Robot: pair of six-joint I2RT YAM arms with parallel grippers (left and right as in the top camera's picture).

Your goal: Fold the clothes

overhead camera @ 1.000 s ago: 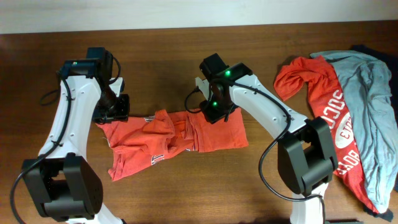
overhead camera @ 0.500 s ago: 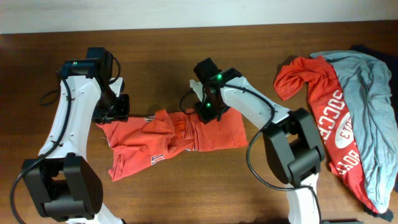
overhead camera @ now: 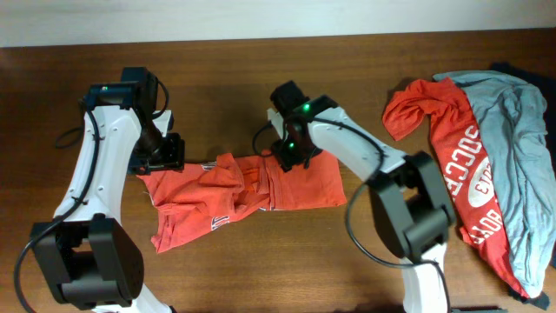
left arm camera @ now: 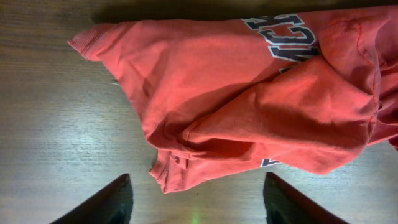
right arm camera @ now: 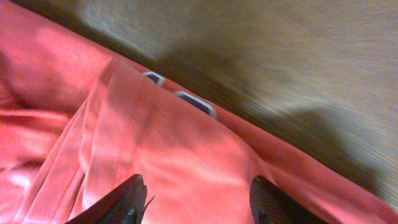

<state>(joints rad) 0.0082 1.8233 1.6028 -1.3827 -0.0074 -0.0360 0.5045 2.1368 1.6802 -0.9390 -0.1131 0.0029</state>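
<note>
Progress looks slight from where I stand: the T-shirt (overhead camera: 234, 191) lies rumpled in the middle of the table (overhead camera: 217, 69), spread crosswise but bunched into ridges through its centre. Its lettering (left arm camera: 286, 37) is partly buried under a loose flap, and only the shirt's right part is folded over neatly. The left gripper (left arm camera: 196, 180) hovers just off the shirt's left end, jaws wide apart and holding nothing; bare wood shows between them, with the cloth edge just ahead. The right gripper (right arm camera: 198, 180) sits low over the shirt's upper edge near its middle, jaws likewise parted, the cloth lying slack beneath and not pinched. Off at the right end, the red shirt (overhead camera: 465, 174) and grey shirt (overhead camera: 521, 130) lie heaped together, overlapping, well apart from both arms. I'd judge one garment in hand and unfinished, needing smoothing flat before any further fold will hold, and two waiting.
</note>
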